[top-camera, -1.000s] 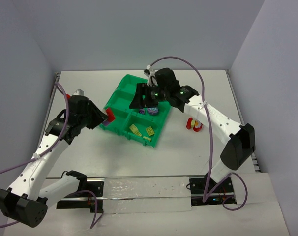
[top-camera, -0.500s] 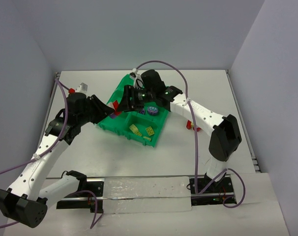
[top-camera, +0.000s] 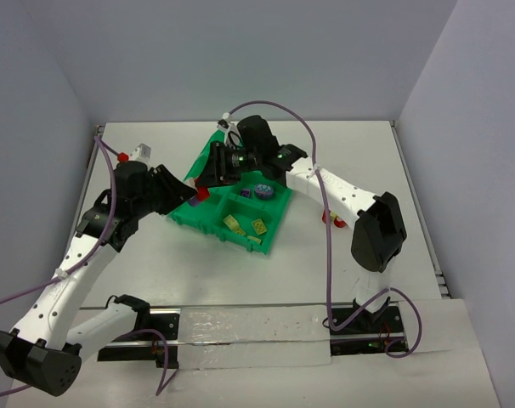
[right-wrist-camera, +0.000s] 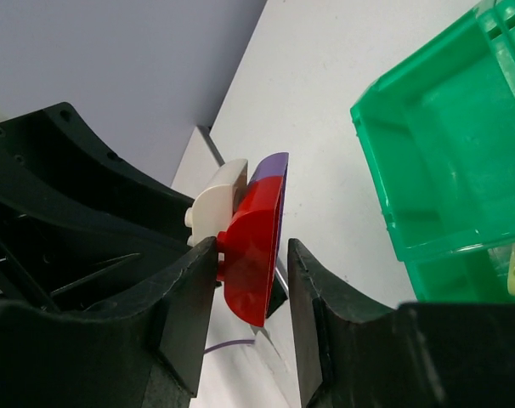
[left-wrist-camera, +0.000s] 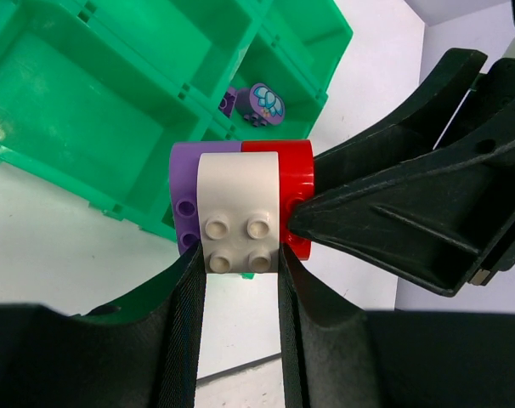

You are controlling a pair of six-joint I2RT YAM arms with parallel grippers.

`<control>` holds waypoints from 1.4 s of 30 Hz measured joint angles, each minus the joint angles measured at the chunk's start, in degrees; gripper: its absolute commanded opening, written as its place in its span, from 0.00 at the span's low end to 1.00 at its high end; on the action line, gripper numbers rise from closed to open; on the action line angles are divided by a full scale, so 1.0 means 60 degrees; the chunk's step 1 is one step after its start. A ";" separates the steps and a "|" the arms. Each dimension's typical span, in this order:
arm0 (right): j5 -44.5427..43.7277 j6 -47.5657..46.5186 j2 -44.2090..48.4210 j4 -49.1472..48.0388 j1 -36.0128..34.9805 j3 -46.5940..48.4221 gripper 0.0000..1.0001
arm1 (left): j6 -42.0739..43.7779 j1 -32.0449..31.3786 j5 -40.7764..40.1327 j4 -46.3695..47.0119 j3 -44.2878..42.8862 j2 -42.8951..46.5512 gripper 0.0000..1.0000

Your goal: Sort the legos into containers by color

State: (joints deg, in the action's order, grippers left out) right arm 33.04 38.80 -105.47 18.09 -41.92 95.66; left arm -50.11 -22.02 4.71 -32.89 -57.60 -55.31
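Observation:
My left gripper [left-wrist-camera: 239, 255] is shut on a white brick [left-wrist-camera: 240, 212] that is joined to a purple brick [left-wrist-camera: 183, 194] and a red brick [left-wrist-camera: 293, 194]. It holds this cluster [top-camera: 200, 195] above the left edge of the green tray [top-camera: 208, 177]. My right gripper [right-wrist-camera: 251, 255] is open, with its fingers either side of the red brick [right-wrist-camera: 253, 242]; one finger touches it and the other stands a little apart. Yellow bricks [top-camera: 259, 226] lie in the tray's near right compartment. Purple pieces [top-camera: 263, 191] lie in the compartment behind it.
The right arm reaches leftward across the tray's far side. Red pieces [top-camera: 335, 219] lie on the table to the right of the tray, partly hidden by the right arm. The table's left edge and wall are close behind the left arm.
My right gripper has moved left across the tray and now brackets the red brick of the cluster. My left gripper has lifted the cluster slightly up and right.

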 measured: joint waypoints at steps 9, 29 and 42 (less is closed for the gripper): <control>0.0131 0.0102 -0.0037 -0.0200 -0.0052 -0.0049 0.00 | 0.0026 0.0000 -0.0063 -0.0071 0.0007 0.0004 0.00; -0.1034 0.0435 0.0775 -0.0919 0.0521 -0.1971 0.00 | 0.0135 0.0000 -0.0340 -0.0051 0.0025 0.0011 0.00; -0.2346 -0.0459 0.1001 -0.0247 0.1504 -0.1967 0.00 | 0.0055 0.0000 -0.0915 -0.0123 0.0025 0.0084 0.00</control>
State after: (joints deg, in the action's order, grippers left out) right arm 18.96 36.05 -99.46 16.61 -32.90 83.85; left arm -49.78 -22.02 -0.78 -33.63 -57.45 -54.81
